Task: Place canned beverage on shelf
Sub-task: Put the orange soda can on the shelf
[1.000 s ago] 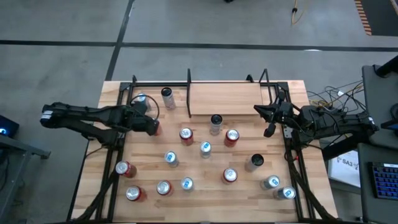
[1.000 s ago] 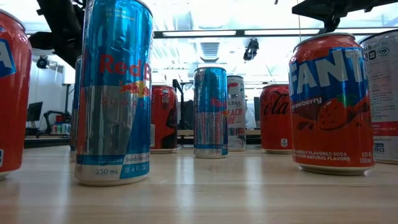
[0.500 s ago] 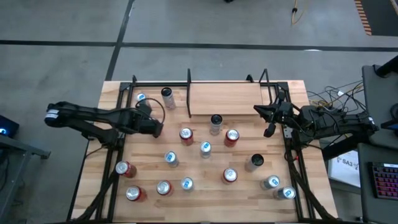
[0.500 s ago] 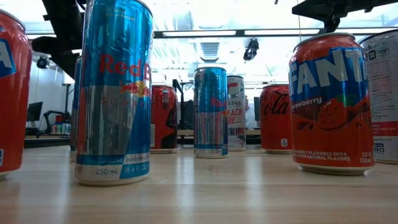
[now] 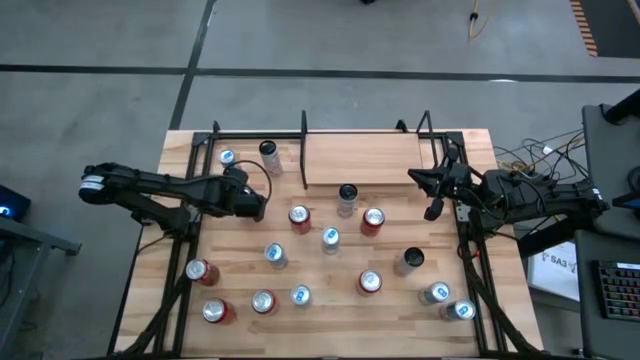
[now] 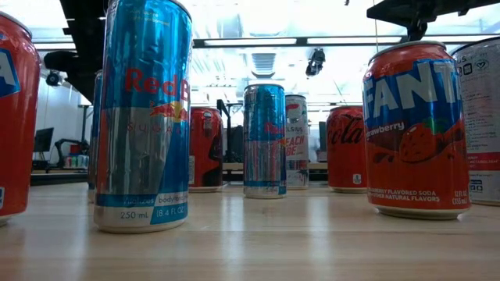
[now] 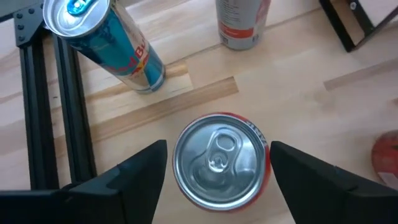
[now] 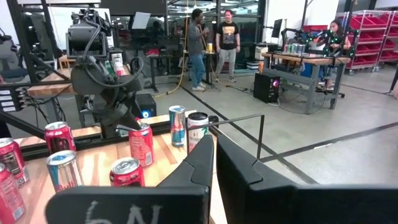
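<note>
The left gripper (image 7: 214, 168) hangs over the left part of the table (image 5: 440, 325), its two dark fingers (image 7: 134, 177) spread wide on either side of a red can (image 7: 221, 160). The can stands upright, its long axis vertical, with the silver lid and pull tab facing up toward the wrist camera. A small gap shows between the left finger and the can's wall, so the jaws flank it without gripping. From above, this gripper (image 5: 250, 203) lies near the table's left edge, to the left of the shelf and a little in front of it.

Just beyond the red can stand a blue-and-silver can (image 7: 106, 43), upright and seen tilted in the wrist view, and a white can (image 7: 241, 22) next to it. From above, these two (image 5: 227, 158) (image 5: 268, 152) are at the back left, beside the shelf's black rail.

The shelf is a light-wood board with thin black side rails at the table's back centre, its long axis running left to right. A dark-topped can (image 5: 346, 194) stands at its front edge.

The right gripper (image 5: 428, 192) hovers near the right end of the shelf with its jaws pressed shut on nothing. Many more cans stand upright across the front of the table.
</note>
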Robot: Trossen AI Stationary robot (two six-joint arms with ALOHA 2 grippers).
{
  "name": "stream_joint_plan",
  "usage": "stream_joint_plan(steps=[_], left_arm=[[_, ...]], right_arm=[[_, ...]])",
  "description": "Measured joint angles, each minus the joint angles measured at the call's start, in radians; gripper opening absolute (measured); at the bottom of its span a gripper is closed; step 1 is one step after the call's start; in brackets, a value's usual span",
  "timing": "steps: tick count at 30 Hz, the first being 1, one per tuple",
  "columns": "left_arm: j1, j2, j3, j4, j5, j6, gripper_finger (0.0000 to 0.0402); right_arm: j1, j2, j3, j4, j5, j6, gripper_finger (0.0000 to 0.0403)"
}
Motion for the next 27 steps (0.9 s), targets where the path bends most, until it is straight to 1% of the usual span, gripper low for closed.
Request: stream_joint_plan(steps=[11, 17, 20, 25, 27], left_arm=[[0.012, -0.001, 0.000, -0.001, -0.001, -0.023, 0.0270], [0.012, -0.002, 0.000, -0.002, -0.019, -0.017, 0.0274], [0.012, -0.003, 0.000, -0.008, -0.019, -0.017, 0.0293], [0.012, -0.003, 0.000, -0.011, -0.018, -0.016, 0.0342], [0.012, -0.003, 0.000, -0.010, 0.005, -0.013, 0.0359]], right_arm=[[0.000, 0.000, 0.000, 0.000, 0.000, 0.000, 0.0009], [0.000, 0.000, 0.000, 0.000, 0.000, -0.001, 0.0009], [0.000, 0.000, 0.000, 0.000, 0.000, -0.001, 0.0009], [0.000, 0.000, 0.000, 0.000, 0.000, -0.001, 0.0009], [0.000, 0.000, 0.000, 0.000, 0.000, -0.001, 0.0009]])
